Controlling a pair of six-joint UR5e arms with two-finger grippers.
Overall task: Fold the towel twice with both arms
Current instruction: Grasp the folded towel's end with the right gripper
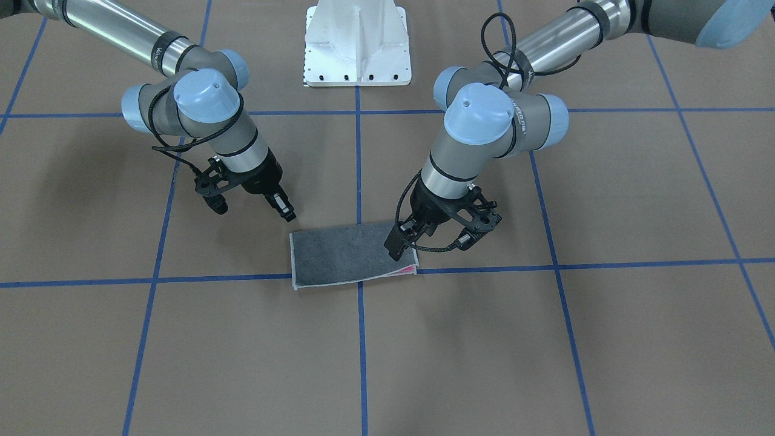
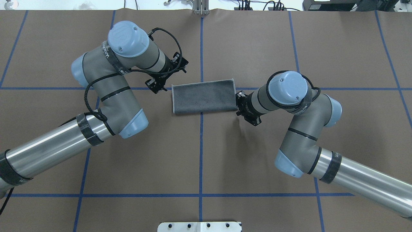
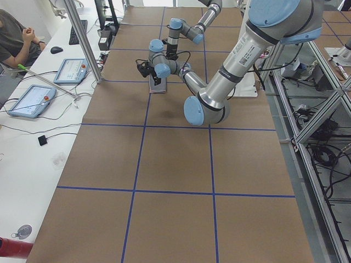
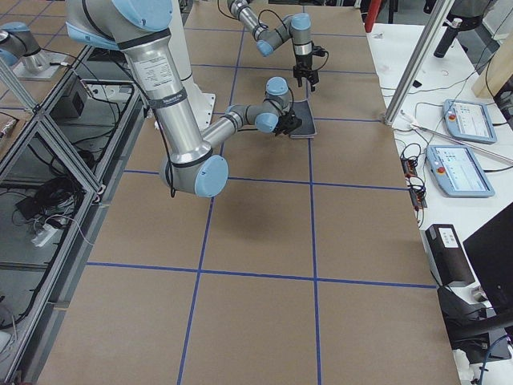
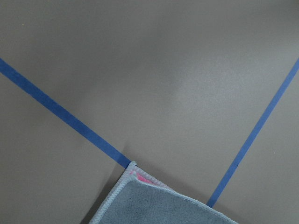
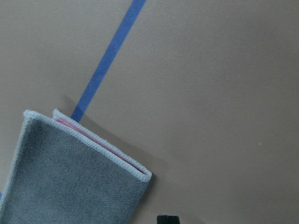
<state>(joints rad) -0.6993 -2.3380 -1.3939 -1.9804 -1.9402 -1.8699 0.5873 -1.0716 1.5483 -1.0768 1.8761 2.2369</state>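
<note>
Arm on the left of the overhead view, the left arm (image 2: pixel 109 96), was stretched in over the brown table (image 2: pixel 257 48) with its wrist bent down right beside the left short end of the towel (image 2: pixel 202 96). The left gripper (image 1: pixel 396 245) poked out from under that wrist from above. In the front-facing view its black fingers pointed down and overlapped that end of the cloth. Honestly couldn't tell if they were spread or pinched together, or even touching the fabric. Left wrist cam just showed one towel corner lying flat where a blue tape line (image 5: pixel 60 116) ran into it, tiny bit of pink peeking out under the grey

Middle: the towel was folded into a long rectangle, grey face up, pale stitched edge round it. It lay slightly crooked across the centre tape line (image 2: pixel 201 145), with the crossing line running under its far long edge

Then the right arm (image 2: pixel 299 129), elbow out, wrist tipped toward the towel's right short end, by the corner nearer the robot. In the front view the right gripper (image 1: pixel 284 209) sat just off that corner, not on the cloth. Its fingers looked edge-on, so parted or together I couldn't say. Right wrist cam had that end of the towel, a pink strip sandwiched between the two stitched edges
</note>
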